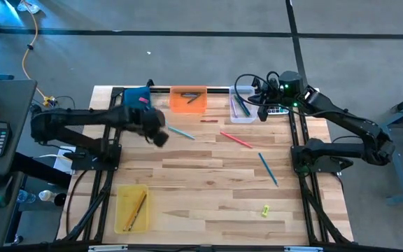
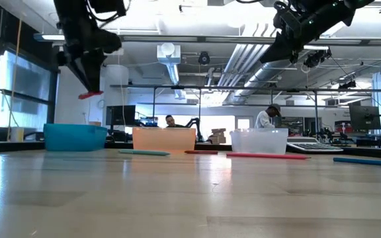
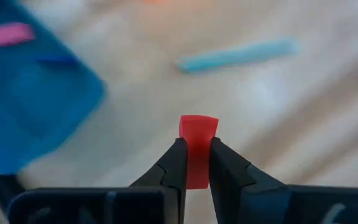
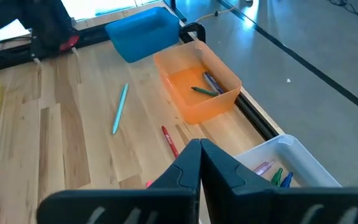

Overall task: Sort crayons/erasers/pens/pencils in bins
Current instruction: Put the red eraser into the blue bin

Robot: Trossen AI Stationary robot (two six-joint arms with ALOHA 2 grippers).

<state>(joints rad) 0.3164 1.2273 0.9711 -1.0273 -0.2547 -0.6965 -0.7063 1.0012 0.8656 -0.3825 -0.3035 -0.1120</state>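
Nearest you in the high view, a small yellow piece (image 1: 265, 209) lies at lower right of the table (image 1: 208, 203), and the yellow bin (image 1: 120, 210) at lower left holds a couple of pencils (image 1: 137, 208).

Move up to mid-frame: a blue pen (image 1: 267, 169) lies right of centre, a red pencil (image 1: 236, 140) just above and left of it, a teal pen (image 1: 182, 132) left of that, and a short red crayon (image 1: 209, 121) sits just below the orange bin (image 1: 188, 106).

Now your left gripper (image 1: 157, 133), left of centre in the high view: it's pinched narrow on a red eraser (image 3: 197, 149), the block standing up between the fingers (image 3: 174, 168) in its wrist view. In the low view that eraser (image 2: 90, 95) hangs well above the wood, at upper left, above the blue bin (image 2: 75, 137). A pink eraser (image 3: 7, 33) lies in that bin, top left of the wrist view.

Along the far edge, the orange bin holds a few dark sticks (image 4: 205, 87), and the clear bin (image 1: 241, 112) holds pens.

Your right gripper (image 1: 264, 112) hovers by the clear bin at upper right, fingers (image 4: 188, 168) pressed together, holding nothing.
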